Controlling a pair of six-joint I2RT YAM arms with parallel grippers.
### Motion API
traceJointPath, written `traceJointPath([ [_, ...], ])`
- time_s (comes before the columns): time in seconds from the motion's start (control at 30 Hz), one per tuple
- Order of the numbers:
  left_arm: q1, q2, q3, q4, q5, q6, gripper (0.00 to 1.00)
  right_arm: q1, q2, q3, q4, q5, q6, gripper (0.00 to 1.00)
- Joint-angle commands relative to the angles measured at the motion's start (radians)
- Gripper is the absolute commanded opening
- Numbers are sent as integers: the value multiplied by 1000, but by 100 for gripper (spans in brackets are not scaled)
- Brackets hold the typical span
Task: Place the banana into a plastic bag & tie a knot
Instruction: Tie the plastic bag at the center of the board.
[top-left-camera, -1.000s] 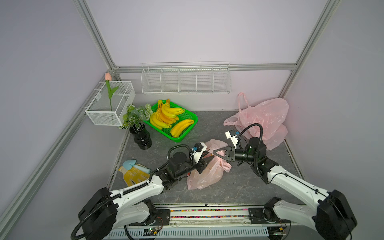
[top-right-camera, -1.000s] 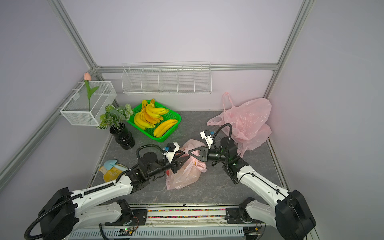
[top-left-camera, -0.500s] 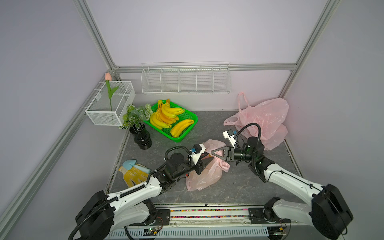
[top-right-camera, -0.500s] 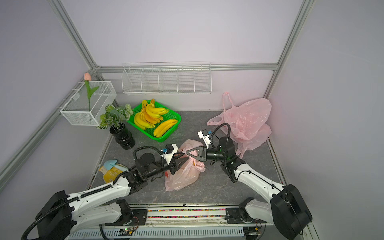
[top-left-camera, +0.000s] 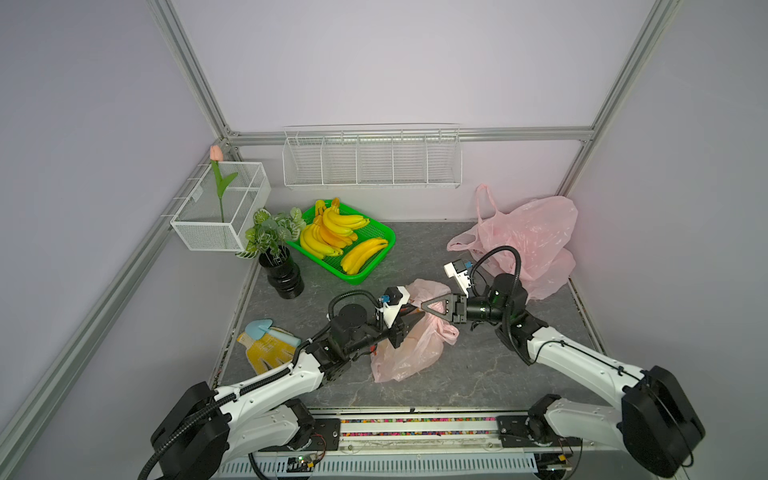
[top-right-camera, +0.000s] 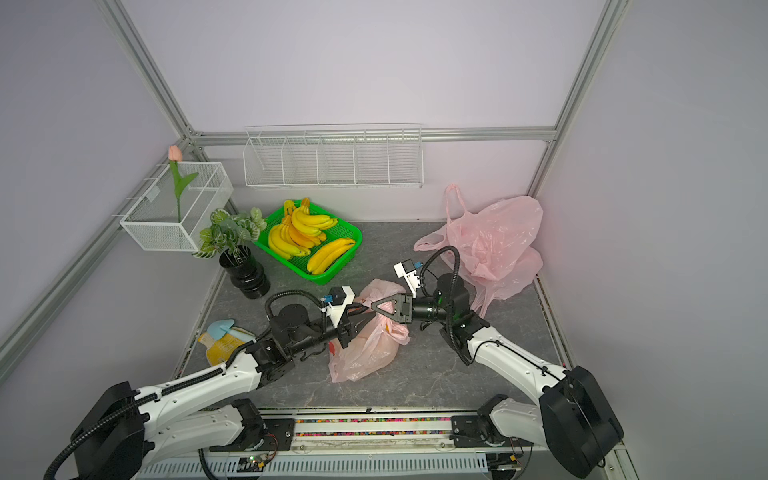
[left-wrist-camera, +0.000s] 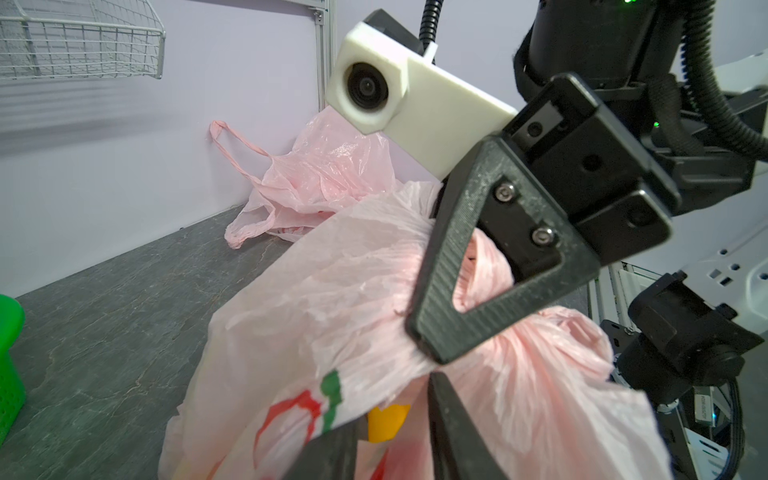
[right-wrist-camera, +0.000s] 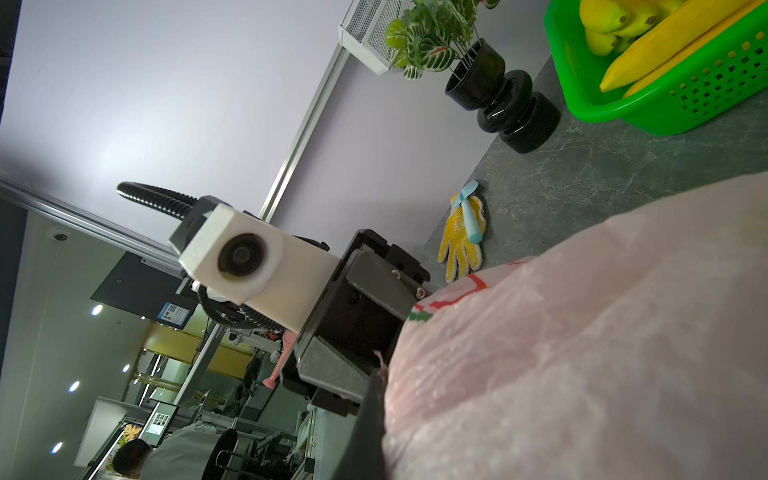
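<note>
Pink bag (top-left-camera: 415, 353) pinched by level right pincer (top-left-camera: 424, 306); left pincer (top-left-camera: 415, 316) opposite, parted.

— What is everything standing on?
— A grey, marble-patterned table (top-left-camera: 478, 374).
— What lies on it?
— At the far left, a black vase (top-left-camera: 284, 282), with a green basket (top-left-camera: 371, 271) just beside it. Nearer, by the left edge, a yellow glove (top-left-camera: 270, 353) lies flat. A pink bag (top-left-camera: 409, 353) slumps in the middle, its lower end on the table. A heap of pink bags (top-left-camera: 536, 237) fills the far right corner.
</note>
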Motion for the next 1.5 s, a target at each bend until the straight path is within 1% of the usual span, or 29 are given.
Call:
traceJointPath([
  [0.0,20,4,36,4,25,-16,34,14,2,8,14,-15,-32,7],
  [0.1,27,8,45,8,38,-22,36,20,3,13,-7,-10,-49,7],
  [0.23,26,25,66,3,60,-30,35,28,10,15,-16,-4,-61,7],
  [0.37,29,34,76,-5,66,-32,23,32,15,18,-19,-1,-67,7],
  [0.43,29,36,76,-3,62,-34,21,35,17,18,-24,-1,-71,7],
  [0.5,29,36,76,-1,51,-37,25,36,23,18,-26,-1,-75,7],
  [0.53,28,36,75,1,41,-40,29,37,25,17,-26,1,-77,7],
  [0.57,28,35,73,2,29,-42,35,36,26,16,-26,1,-78,7],
  [0.6,29,32,71,4,19,-42,37,38,27,16,-27,2,-79,7],
  [0.67,29,30,70,6,11,-45,38,40,28,16,-28,1,-81,7],
  [0.73,31,28,72,6,5,-46,36,41,28,18,-31,-1,-85,7],
  [0.77,32,27,72,8,4,-48,33,41,29,18,-37,-1,-89,7],
  [0.87,44,26,69,24,19,-62,17,44,28,22,-49,-3,-100,7],
  [0.9,51,22,63,45,34,-76,15,46,29,20,-52,-5,-102,7],
  [1.0,55,17,55,65,37,-88,15,49,28,16,-54,-3,-105,7],
  [1.17,55,26,70,19,58,-73,10,49,27,14,-59,8,-110,7],
  [1.2,55,26,70,11,62,-72,11,50,25,16,-60,11,-110,7],
  [1.23,55,26,70,6,63,-70,14,49,25,18,-62,14,-112,7],
  [1.3,55,27,67,0,72,-68,28,49,28,22,-65,22,-114,7],
  [1.33,56,27,67,-3,76,-66,32,49,31,25,-65,21,-113,7],
  [1.4,56,29,67,-3,89,-61,37,49,37,30,-61,19,-109,7],
  [1.47,55,38,74,-8,92,-58,37,50,42,32,-48,18,-101,7],
])
